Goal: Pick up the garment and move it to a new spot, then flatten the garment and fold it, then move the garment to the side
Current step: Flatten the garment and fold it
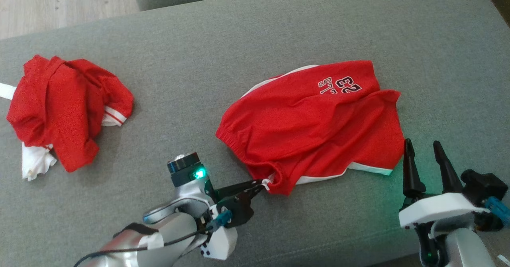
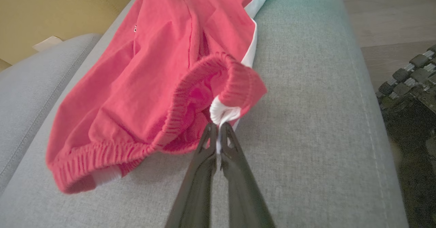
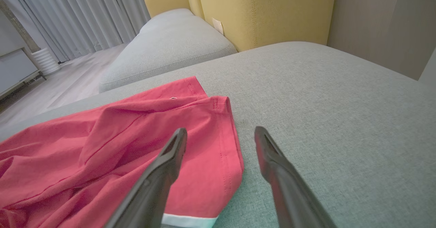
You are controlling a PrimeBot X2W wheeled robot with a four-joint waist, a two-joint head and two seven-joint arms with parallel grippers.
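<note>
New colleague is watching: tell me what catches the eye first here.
Red shorts lie rumpled on the grey cushion, the left gripper shut on a white bit at their waistband. The right gripper hangs open beside their hem. Another red garment sits crumpled at far left.

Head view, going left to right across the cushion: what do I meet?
Crumpled red garment → red shorts → right tool. The left tool, shut on the red shorts' waistband, overlaps them, so it is left out.

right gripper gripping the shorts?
No: the right gripper stands with its jaws wide apart at the edge of the red shorts, clamped on no fabric.
</note>
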